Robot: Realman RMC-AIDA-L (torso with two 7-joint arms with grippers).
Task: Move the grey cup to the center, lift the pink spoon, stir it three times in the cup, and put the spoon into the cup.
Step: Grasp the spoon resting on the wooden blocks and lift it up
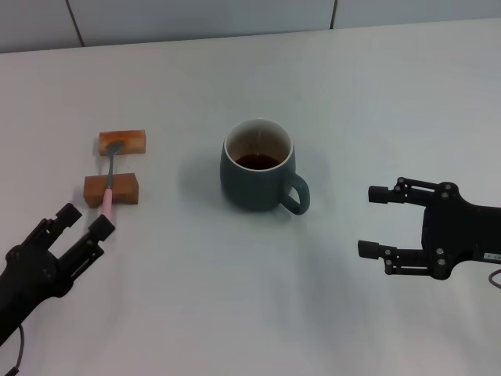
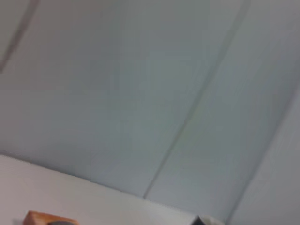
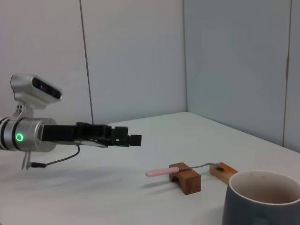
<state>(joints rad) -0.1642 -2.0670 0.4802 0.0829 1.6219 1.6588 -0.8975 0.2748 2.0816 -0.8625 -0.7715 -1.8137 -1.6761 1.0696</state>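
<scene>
In the head view, your left gripper (image 1: 84, 222) sits at lower left, fingers spread and empty, just below the pink spoon (image 1: 109, 186). The spoon's long axis runs up the frame across two wooden blocks (image 1: 113, 189), handle end nearest that claw. The grey cup (image 1: 257, 166) stands mid-frame on the white table (image 1: 352, 94); the right gripper (image 1: 376, 221), wide open and empty, waits lower right.

The left wrist view shows mostly wall panels.

In the right wrist view, the cup is at lower right, the spoon beyond it.
</scene>
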